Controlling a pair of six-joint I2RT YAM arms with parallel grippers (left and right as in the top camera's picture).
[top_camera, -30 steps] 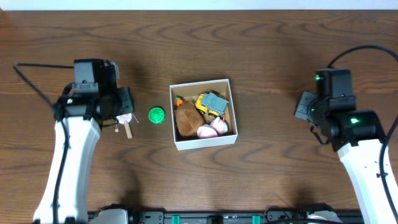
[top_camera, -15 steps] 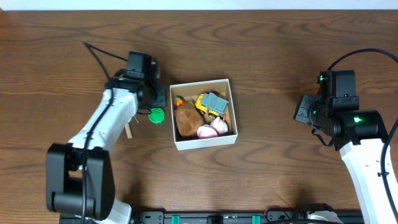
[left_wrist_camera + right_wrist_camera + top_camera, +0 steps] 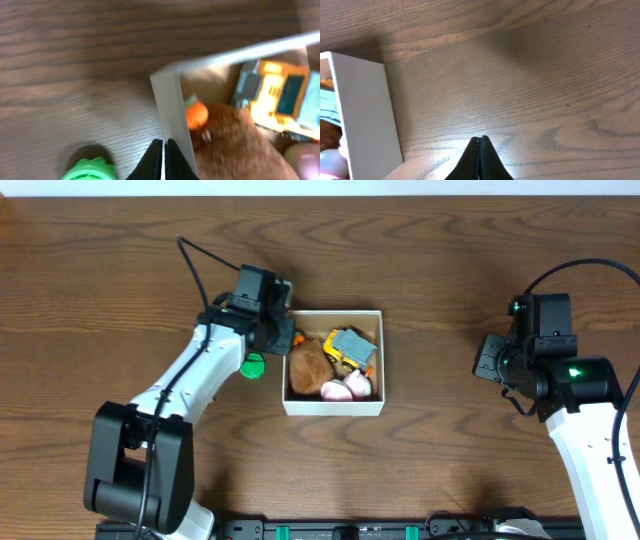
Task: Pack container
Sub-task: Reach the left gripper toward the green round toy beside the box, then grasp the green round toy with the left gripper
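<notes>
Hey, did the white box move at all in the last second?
Yes. In the overhead view the container has slid slightly right, away from the green ball, and turned squarer, with the left gripper at its left wall.

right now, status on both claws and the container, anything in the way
Left claw shut, at left wall of the container. Right claw shut over bare table. Green toy outside, by that wall.
</notes>
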